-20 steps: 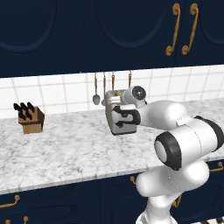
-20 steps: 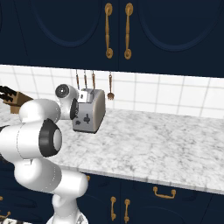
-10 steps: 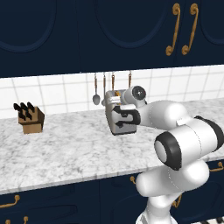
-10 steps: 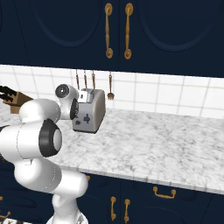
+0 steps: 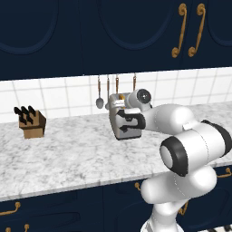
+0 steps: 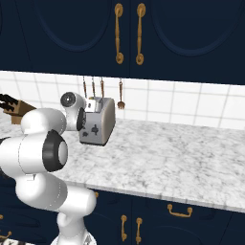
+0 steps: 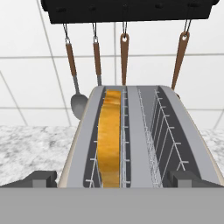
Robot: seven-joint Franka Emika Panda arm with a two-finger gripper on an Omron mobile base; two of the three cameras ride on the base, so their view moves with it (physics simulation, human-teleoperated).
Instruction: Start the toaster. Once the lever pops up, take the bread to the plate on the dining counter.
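Note:
The silver-grey toaster (image 5: 121,123) (image 6: 99,119) (image 7: 131,131) stands on the marbled counter by the tiled wall. A golden-brown bread (image 7: 110,138) slice sits upright in its left slot in the hand view; the right slot is empty. My gripper (image 7: 114,178) (image 5: 125,119) (image 6: 84,120) is open at the toaster's near end, its fingertips (image 7: 43,177) spread less wide than the toaster body and holding nothing. Small dark controls (image 6: 94,129) mark the narrow face; I cannot tell which is the lever. The plate and the dining counter are out of view.
Several utensils (image 5: 108,90) (image 7: 124,57) hang from a dark rail just behind the toaster. A wooden knife block (image 5: 31,123) (image 6: 14,108) stands farther along the counter (image 5: 68,154). Dark navy cabinets (image 6: 129,33) with brass handles hang overhead.

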